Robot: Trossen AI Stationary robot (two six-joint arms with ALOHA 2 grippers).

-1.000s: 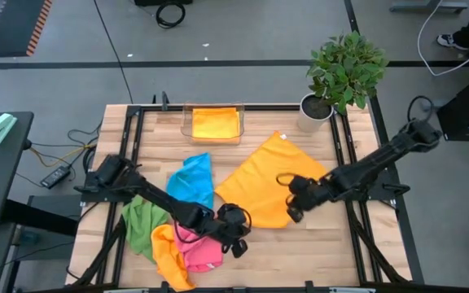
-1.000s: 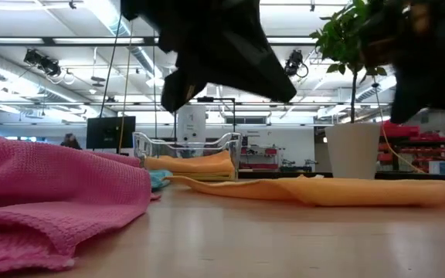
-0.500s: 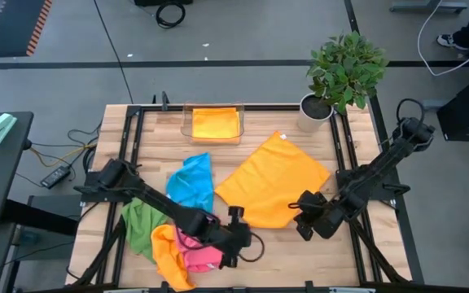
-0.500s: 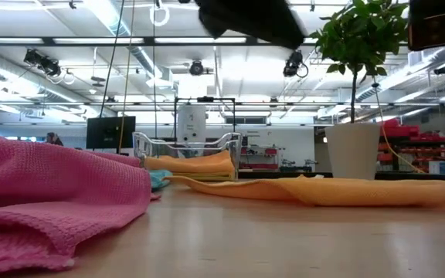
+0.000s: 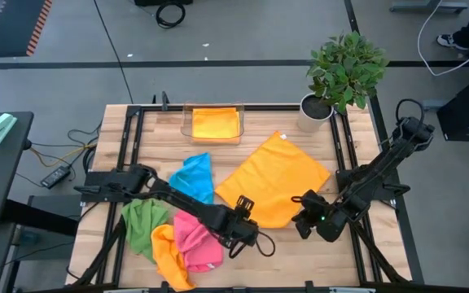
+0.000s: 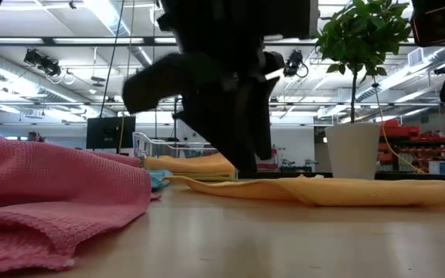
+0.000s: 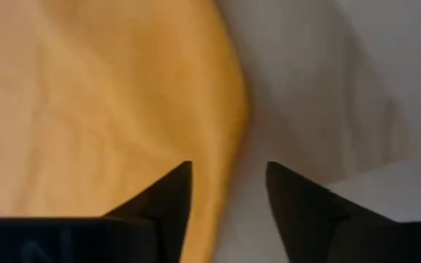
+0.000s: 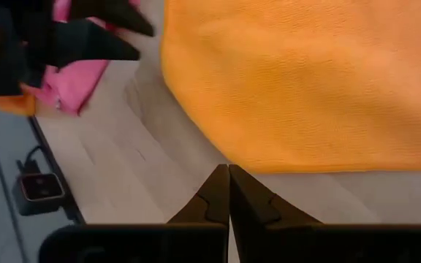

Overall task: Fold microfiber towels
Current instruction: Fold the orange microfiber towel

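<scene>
**Both grippers at the near edge of the spread orange towel**

On the wooden table [image 5: 149, 138], a large orange towel [image 5: 273, 181] lies spread flat near the middle, one corner pointing toward the potted plant [image 5: 342, 72] at the far right corner.

Left gripper [image 5: 247, 224]: low at the towel's near left edge, fingers apart, one over the cloth edge and one over bare wood. Nothing is held between them.

Right gripper [image 5: 305, 218]: just off the towel's near right edge, over bare wood, fingers pressed together and empty.

Other towels: a blue towel [image 5: 192, 179] sits bunched left of the spread one. A green towel [image 5: 142, 221], a pink towel [image 5: 195, 241] and a smaller orange towel [image 5: 168, 254] make a rumpled heap at the near left, under the left arm.

Far edge: a folded orange towel [image 5: 216, 123] lies in a clear tray [image 5: 187, 129].
</scene>
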